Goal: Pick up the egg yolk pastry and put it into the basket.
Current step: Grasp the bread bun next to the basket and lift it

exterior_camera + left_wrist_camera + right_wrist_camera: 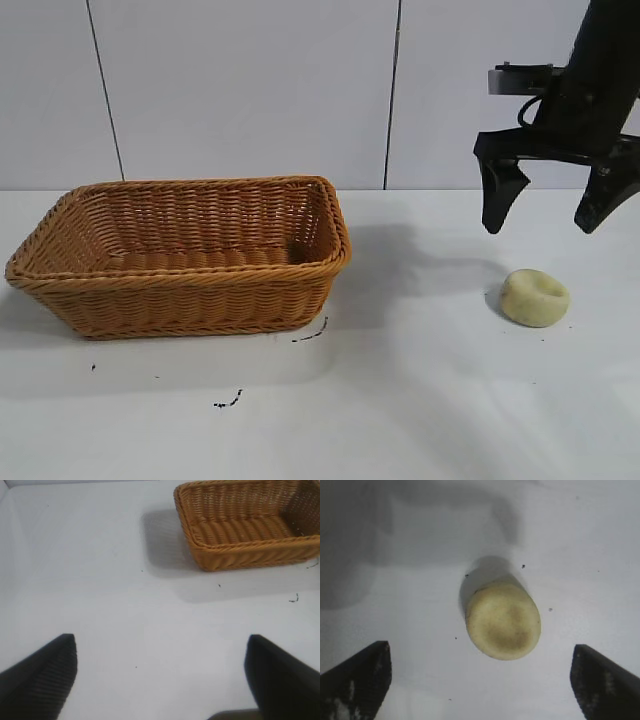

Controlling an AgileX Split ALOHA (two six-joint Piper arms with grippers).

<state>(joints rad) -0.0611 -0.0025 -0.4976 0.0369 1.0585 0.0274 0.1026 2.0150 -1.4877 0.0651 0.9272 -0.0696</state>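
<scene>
The egg yolk pastry (pixel 535 297), a small pale yellowish-green lump with a dimpled top, lies on the white table at the right. My right gripper (pixel 545 228) hangs open above it, fingers spread wide, not touching it. In the right wrist view the pastry (pixel 503 620) lies below and between the spread fingertips (pixel 362 675). The orange-brown wicker basket (pixel 180 290) stands at the left and holds nothing. It also shows in the left wrist view (pixel 245 550). My left gripper (pixel 162 647) is open over bare table, away from the basket.
A white wall runs behind the table (pixel 420 400). Small dark specks (pixel 228 403) mark the table in front of the basket. A wide gap of bare table lies between the basket and the pastry.
</scene>
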